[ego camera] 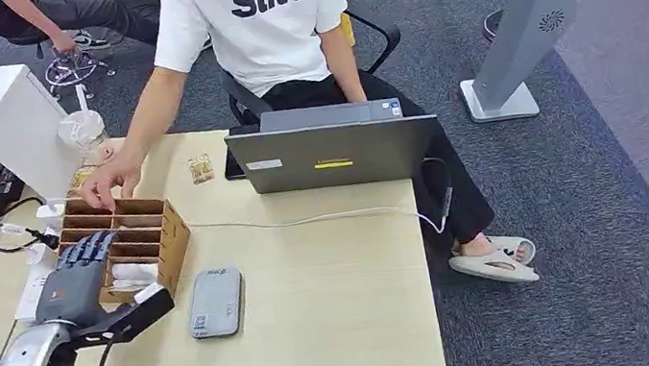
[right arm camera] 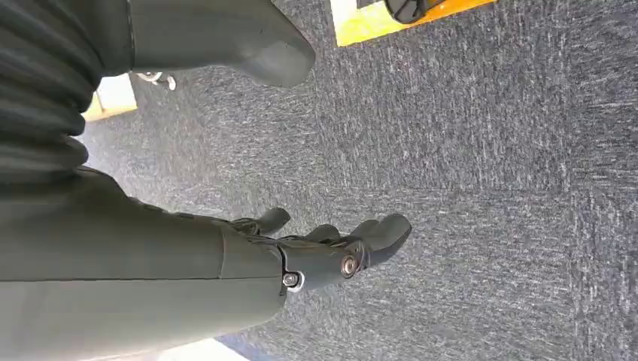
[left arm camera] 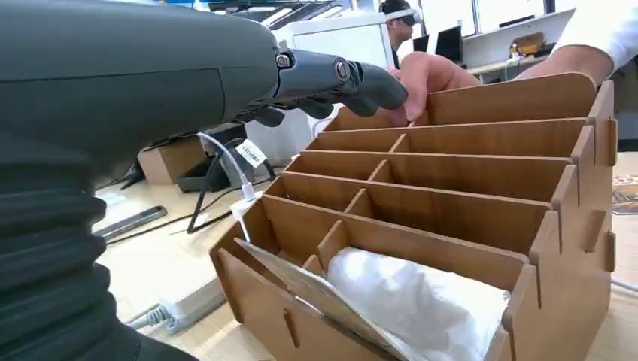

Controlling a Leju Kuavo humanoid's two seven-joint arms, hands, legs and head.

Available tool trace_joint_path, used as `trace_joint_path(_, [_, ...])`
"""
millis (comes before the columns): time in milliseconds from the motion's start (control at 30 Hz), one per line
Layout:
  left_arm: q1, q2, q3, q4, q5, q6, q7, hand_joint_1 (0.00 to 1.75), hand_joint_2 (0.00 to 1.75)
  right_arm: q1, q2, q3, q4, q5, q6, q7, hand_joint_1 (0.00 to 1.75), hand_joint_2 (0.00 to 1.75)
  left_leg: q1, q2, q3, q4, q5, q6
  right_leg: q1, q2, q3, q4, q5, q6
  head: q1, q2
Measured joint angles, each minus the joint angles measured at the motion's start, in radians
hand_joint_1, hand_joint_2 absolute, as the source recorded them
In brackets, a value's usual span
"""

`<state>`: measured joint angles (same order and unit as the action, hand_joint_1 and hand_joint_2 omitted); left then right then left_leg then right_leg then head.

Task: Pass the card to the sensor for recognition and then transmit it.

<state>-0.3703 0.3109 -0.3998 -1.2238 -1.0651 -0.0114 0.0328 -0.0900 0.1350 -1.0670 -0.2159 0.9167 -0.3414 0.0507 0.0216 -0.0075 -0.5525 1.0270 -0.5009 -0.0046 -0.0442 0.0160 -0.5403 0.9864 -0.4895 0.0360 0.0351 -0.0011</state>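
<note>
1. The left hand (ego camera: pixel 78 278) hovers over the near end of a wooden organizer (ego camera: pixel 163 234) on the table (ego camera: pixel 336 288), fingers (left arm camera: pixel 353 79) stretched forward and a little apart, holding nothing.
2. Just under and ahead of that hand, the organizer's rows of slots run away from it; the slot nearest the wrist holds a crumpled white wad (left arm camera: pixel 421 301) and a thin flat sheet (left arm camera: pixel 316 289) leaning against the front wall (whether this is the card, I cannot tell).
3. Beyond the fingertips, at the organizer's far end, a person's hand (ego camera: pixel 107 181) reaches into the last row – close to the robot's fingers, though contact cannot be made out.
4. To the right of the left hand, just past the organizer, lies a flat grey sensor (ego camera: pixel 216 302) on the table, apart from the hand.
5. Farther right and beyond, a laptop (ego camera: pixel 334 152) stands with its lid toward the robot; a white cable (ego camera: pixel 307 220) runs from behind the organizer across the table toward it.
6. The person (ego camera: pixel 262 17) in a white T-shirt sits behind the table.
7. The right hand (right arm camera: pixel 331 252) hangs above grey carpet (right arm camera: pixel 489 188), fingers loosely curved and open – nothing in it.
</note>
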Motion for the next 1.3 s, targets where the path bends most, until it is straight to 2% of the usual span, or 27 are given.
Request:
trace_joint_path(233, [-0.004, 0.0, 0.0, 0.007, 0.005, -0.006, -0.002, 0.0, 1.75, 0.0, 0.0, 0.0, 0.0, 0.001, 0.0, 0.0, 0.0, 1.75, 0.0, 0.0, 0.0, 0.0, 0.0, 0.0, 0.0, 0.0, 0.0, 0.0, 0.0, 0.0, 0.0, 0.0])
trace_joint_path(267, [-0.005, 0.0, 0.0, 0.007, 0.008, -0.008, -0.002, 0.07, 1.75, 0.0, 0.0, 0.0, 0.0, 0.002, 0.0, 0.0, 0.0, 1.75, 0.0, 0.0, 0.0, 0.0, 0.0, 0.0, 0.0, 0.0, 0.0, 0.0, 0.0, 0.0, 0.0, 0.0])
trace_joint_path(333, [-0.007, 0.002, 0.0, 0.007, 0.013, -0.013, -0.003, 0.68, 1.75, 0.0, 0.0, 0.0, 0.0, 0.002, 0.0, 0.0, 0.0, 1.75, 0.0, 0.0, 0.0, 0.0, 0.0, 0.0, 0.0, 0.0, 0.0, 0.0, 0.0, 0.0, 0.0, 0.0])
trace_joint_path(367, [-0.008, 0.003, 0.0, 0.007, 0.015, -0.017, -0.004, 1.2, 1.75, 0.0, 0.0, 0.0, 0.0, 0.002, 0.0, 0.0, 0.0, 1.75, 0.0, 0.0, 0.0, 0.0, 0.0, 0.0, 0.0, 0.0, 0.0, 0.0, 0.0, 0.0, 0.0, 0.0])
trace_joint_path(400, [-0.009, 0.004, 0.0, 0.008, 0.018, -0.022, -0.007, 1.45, 1.75, 0.0, 0.0, 0.0, 0.0, 0.003, 0.001, 0.0, 0.0, 1.75, 0.0, 0.0, 0.0, 0.0, 0.0, 0.0, 0.0, 0.0, 0.0, 0.0, 0.0, 0.0, 0.0, 0.0])
trace_joint_path(533, [-0.013, 0.011, 0.0, 0.011, 0.027, -0.04, -0.02, 1.45, 1.75, 0.0, 0.0, 0.0, 0.0, 0.004, 0.002, 0.0, 0.0, 1.75, 0.0, 0.0, 0.0, 0.0, 0.0, 0.0, 0.0, 0.0, 0.0, 0.0, 0.0, 0.0, 0.0, 0.0])
trace_joint_path(567, [-0.014, 0.013, 0.0, 0.012, 0.027, -0.042, -0.02, 1.66, 1.75, 0.0, 0.0, 0.0, 0.0, 0.005, 0.002, 0.0, 0.0, 1.75, 0.0, 0.0, 0.0, 0.0, 0.0, 0.0, 0.0, 0.0, 0.0, 0.0, 0.0, 0.0, 0.0, 0.0])
trace_joint_path(600, [-0.014, 0.016, 0.0, 0.012, 0.027, -0.043, -0.02, 1.75, 1.75, 0.0, 0.0, 0.0, 0.0, 0.005, 0.002, 0.0, 0.0, 1.75, 0.0, 0.0, 0.0, 0.0, 0.0, 0.0, 0.0, 0.0, 0.0, 0.0, 0.0, 0.0, 0.0, 0.0])
trace_joint_path(1300, [-0.016, 0.035, -0.002, 0.014, 0.056, -0.063, -0.036, 1.75, 1.75, 0.0, 0.0, 0.0, 0.0, 0.012, 0.006, -0.002, 0.0, 1.75, 0.0, 0.0, 0.0, 0.0, 0.0, 0.0, 0.0, 0.0, 0.0, 0.0, 0.0, 0.0, 0.0, 0.0])
